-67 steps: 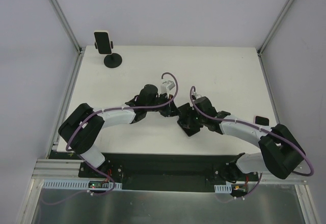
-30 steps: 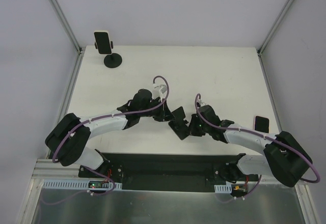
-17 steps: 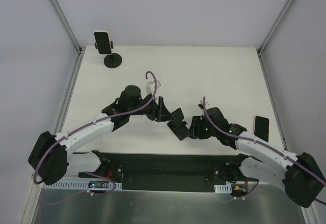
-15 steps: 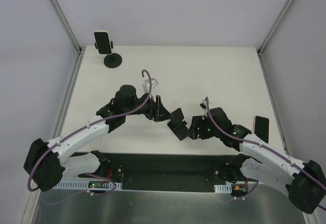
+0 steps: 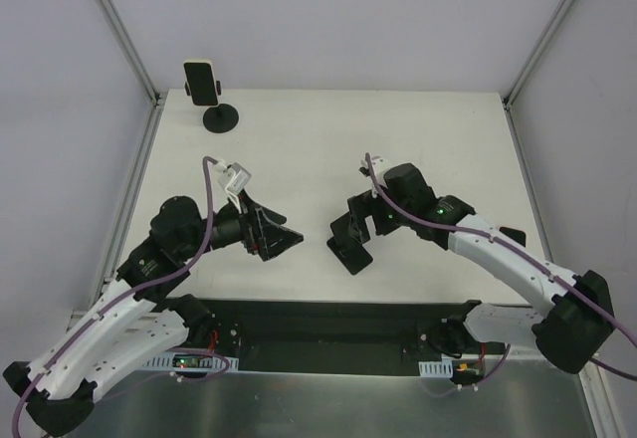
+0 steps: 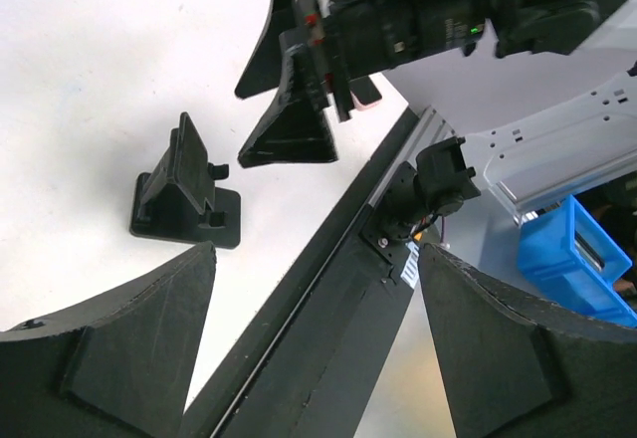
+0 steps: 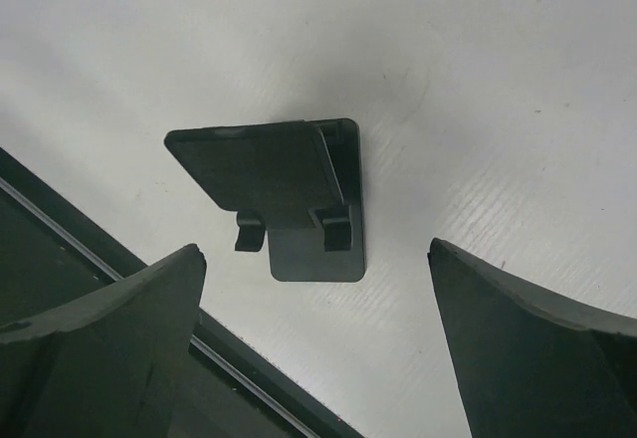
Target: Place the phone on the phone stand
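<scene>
We record left gripper (image 6: 317,254) and right gripper (image 7: 317,251) both wide and empty, the right above the bare phone stand (image 7: 299,194); its forearm (image 5: 498,251) could sweep the half-hidden phone (image 5: 512,231) off the table (image 5: 448,139) edge

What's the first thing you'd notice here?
Two robot arms, the left arm and right arm, curl toward the middle of the table with jaws wide open. Between them, near the front edge, sits a small black phone stand, empty. Far off in the back left corner, a white-edged phone rests on a round-footed stand.
</scene>
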Robot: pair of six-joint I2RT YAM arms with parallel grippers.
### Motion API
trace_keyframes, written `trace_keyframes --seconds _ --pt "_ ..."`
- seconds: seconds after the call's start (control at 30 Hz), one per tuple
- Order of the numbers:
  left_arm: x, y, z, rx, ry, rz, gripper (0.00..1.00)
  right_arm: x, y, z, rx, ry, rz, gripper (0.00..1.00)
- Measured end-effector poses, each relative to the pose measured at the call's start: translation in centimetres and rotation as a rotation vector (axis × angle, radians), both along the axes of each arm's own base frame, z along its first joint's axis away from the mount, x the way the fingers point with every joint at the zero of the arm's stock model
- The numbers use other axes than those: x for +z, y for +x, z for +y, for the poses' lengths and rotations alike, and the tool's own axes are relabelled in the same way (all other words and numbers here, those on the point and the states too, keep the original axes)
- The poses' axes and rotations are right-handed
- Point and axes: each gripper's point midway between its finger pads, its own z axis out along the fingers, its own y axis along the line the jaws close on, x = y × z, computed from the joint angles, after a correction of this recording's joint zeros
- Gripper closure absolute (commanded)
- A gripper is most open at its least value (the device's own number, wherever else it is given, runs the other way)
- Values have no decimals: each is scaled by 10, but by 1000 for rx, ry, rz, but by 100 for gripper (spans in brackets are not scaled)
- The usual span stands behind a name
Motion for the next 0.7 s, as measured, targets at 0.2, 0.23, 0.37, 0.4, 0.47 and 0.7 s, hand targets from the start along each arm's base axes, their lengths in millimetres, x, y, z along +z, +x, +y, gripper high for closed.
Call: trace_keyframes --seconds 0.2,0.23,0.37,0.4,0.47,0.7 --pt "3 -13 20 41 6 -26 19 -25 -1 12 75 -102 35 3" --pt "0 -14 21 43 13 -20 19 -28 -2 14 88 -111 40 3" --pt "-10 -14 24 53 48 9 19 -36 -4 28 132 -141 46 3" --pt "-12 -14 24 55 56 14 19 -37 -3 32 138 -151 44 4" --pt "-15 -14 25 58 66 19 19 -41 2 38 138 -174 36 3" --pt "-22 -14 28 61 97 22 19 -57 22 43 73 -306 -24 11"
